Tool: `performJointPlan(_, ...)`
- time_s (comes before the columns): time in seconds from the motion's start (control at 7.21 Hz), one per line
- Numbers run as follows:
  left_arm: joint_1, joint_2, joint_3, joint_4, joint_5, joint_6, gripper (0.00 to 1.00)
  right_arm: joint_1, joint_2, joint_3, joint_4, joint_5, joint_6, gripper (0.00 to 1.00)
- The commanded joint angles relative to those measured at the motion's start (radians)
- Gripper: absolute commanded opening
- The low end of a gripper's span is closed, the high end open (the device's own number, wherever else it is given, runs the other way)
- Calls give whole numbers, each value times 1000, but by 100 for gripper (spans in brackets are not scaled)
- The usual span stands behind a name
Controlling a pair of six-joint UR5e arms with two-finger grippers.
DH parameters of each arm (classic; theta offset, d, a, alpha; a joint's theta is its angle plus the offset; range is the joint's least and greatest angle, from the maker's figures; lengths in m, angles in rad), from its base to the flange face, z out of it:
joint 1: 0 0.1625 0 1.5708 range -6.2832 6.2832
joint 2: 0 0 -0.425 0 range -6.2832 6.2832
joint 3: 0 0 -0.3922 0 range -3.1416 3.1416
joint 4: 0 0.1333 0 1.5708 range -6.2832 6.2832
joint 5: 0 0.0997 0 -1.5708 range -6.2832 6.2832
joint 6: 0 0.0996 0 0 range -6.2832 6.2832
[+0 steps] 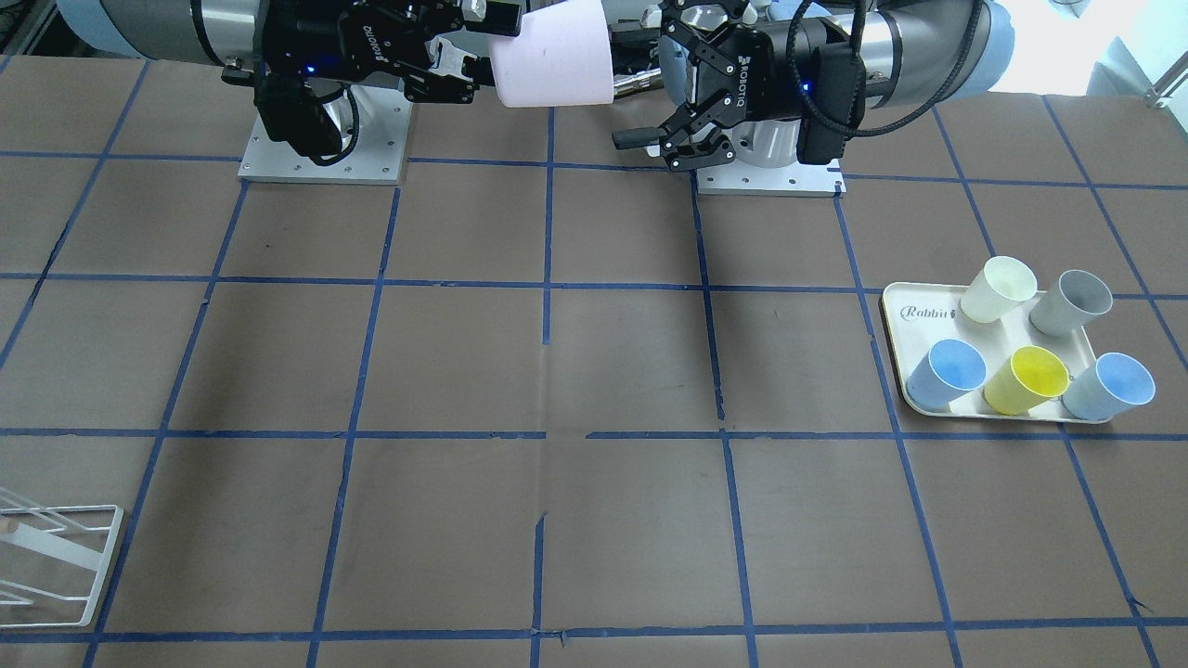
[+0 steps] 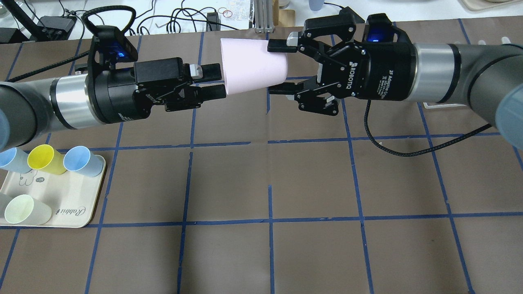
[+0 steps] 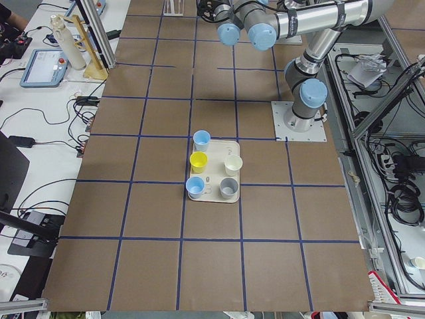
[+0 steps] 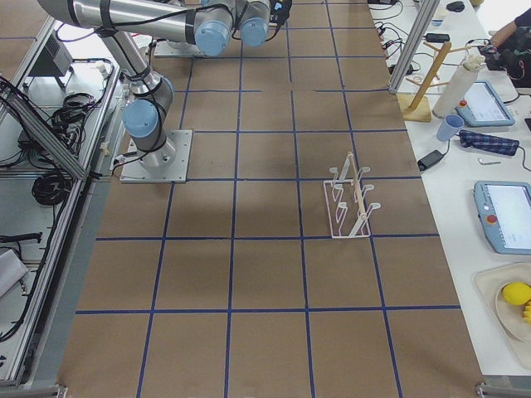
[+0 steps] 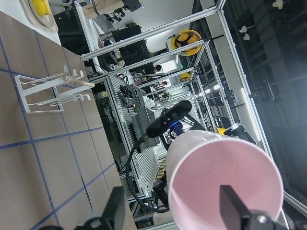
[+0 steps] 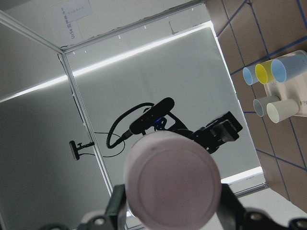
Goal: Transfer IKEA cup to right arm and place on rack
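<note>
The pale pink IKEA cup (image 1: pixel 552 56) (image 2: pixel 253 67) hangs on its side in the air between the two grippers, above the table's robot side. My right gripper (image 2: pixel 282 66) (image 1: pixel 484 48) is shut on its narrow base, which shows at the lower middle of the right wrist view (image 6: pixel 172 182). My left gripper (image 2: pixel 220 81) (image 1: pixel 636 111) is at the wide rim with its jaws open. In the left wrist view the cup's mouth (image 5: pixel 225 187) faces the camera, with a gap beside one finger. The white wire rack (image 1: pixel 104 566) (image 4: pixel 348 199) (image 5: pixel 53 101) stands far off on the robot's right.
The cream "Rabbit" tray (image 1: pixel 919 306) (image 2: pixel 69 196) on the robot's left holds a cream-yellow cup (image 1: pixel 998 288), a grey cup (image 1: pixel 1072 301), a yellow cup (image 1: pixel 1026 380) and two blue cups. A black cable (image 2: pixel 392 151) hangs under the right wrist. Arm base plates (image 1: pixel 320 167) stand at the table's robot side.
</note>
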State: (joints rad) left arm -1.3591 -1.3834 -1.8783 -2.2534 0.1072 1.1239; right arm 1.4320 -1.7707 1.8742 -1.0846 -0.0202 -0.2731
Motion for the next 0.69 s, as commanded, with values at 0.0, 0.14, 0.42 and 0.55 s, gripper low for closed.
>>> performJointPlan(0.0, 56, 0, 48, 0, 148, -63, 100, -83, -3, -7, 0, -35, 8, 12)
performJointPlan(0.14, 70, -11, 77, 5, 245, -105, 100, -134, -3, -13, -4, -88, 8, 12)
performJointPlan(0.42, 72, -29, 88, 161, 453, -238, 100, -220, -3, -71, -11, -372, 8, 4)
performJointPlan(0.55, 71, -31, 78, 295, 589, -348, 100, -225, -3, -113, -17, -494, 12, 3)
